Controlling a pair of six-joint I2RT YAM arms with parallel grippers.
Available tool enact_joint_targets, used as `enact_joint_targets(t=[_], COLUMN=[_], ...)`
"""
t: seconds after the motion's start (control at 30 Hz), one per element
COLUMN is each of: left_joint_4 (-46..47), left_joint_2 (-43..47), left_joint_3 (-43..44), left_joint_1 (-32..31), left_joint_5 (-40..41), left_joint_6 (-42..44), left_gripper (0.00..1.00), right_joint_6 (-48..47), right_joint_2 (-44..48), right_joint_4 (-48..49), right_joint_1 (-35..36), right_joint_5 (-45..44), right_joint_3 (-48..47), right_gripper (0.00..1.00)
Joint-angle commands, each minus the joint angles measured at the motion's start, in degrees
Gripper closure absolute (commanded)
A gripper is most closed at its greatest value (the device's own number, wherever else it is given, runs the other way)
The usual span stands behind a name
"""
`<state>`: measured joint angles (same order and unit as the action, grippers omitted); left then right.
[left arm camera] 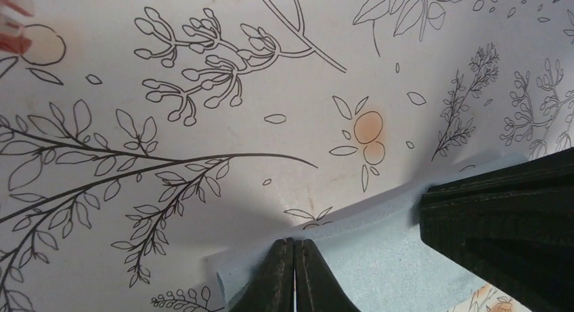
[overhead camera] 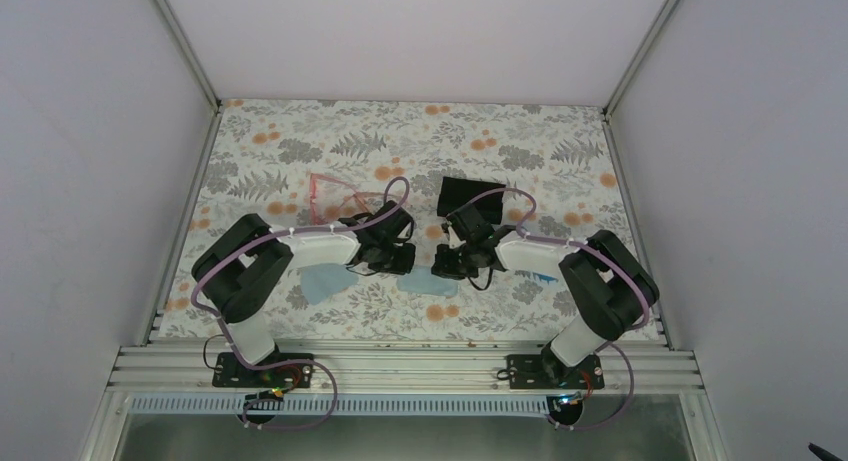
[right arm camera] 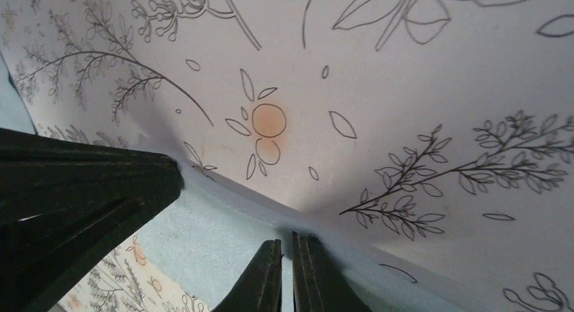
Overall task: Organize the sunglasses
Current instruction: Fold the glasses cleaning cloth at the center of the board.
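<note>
1. Your left gripper (left arm camera: 294,244) is closed. It pinches the edge of the blue cloth (left arm camera: 379,264).
2. Your right gripper (right arm camera: 288,246) is closed too. It pinches the same cloth edge, close beside the left one.
3. The sunglasses (overhead camera: 335,195) lie flat on the worktop (overhead camera: 560,141), behind the left arm. They are apart from the cloth, and no gripper touches them.
4. A dark case (overhead camera: 470,196) sits behind the right gripper.
5. Each pinch holds only a thin bit of edge. If you lift fast, the cloth could slip out.
6. The two grippers are very close together. If you turn one, they could bump.
7. If you pull them apart too hard, the cloth could tug free from one side.
8. If you swing the cloth back low, it could push the sunglasses or the case.
</note>
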<state>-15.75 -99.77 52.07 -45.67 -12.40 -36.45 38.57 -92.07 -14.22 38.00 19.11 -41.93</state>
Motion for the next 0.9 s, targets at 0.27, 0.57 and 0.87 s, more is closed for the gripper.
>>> enact_joint_targets(t=[0.27, 0.57, 0.87], left_joint_4=[-2.93, -3.75, -4.61], left_joint_2=[0.54, 5.42, 7.44], left_joint_3=[-0.53, 0.52, -2.1], left_joint_1=[-0.21, -0.32, -0.3], left_joint_5=[1.81, 1.98, 3.71], left_joint_6=[-1.24, -2.14, -4.31], left_gripper=[0.96, 0.79, 0.73], right_joint_6=[6.94, 2.32, 1.9], right_joint_2=[5.57, 11.77, 9.25], right_joint_4=[-21.48, -19.58, -18.42], right_joint_1=[0.2, 2.08, 4.5], right_joint_5=[-31.72, -26.26, -22.7], right_joint_3=[-0.35, -2.95, -2.68], right_gripper=[0.87, 0.68, 0.58])
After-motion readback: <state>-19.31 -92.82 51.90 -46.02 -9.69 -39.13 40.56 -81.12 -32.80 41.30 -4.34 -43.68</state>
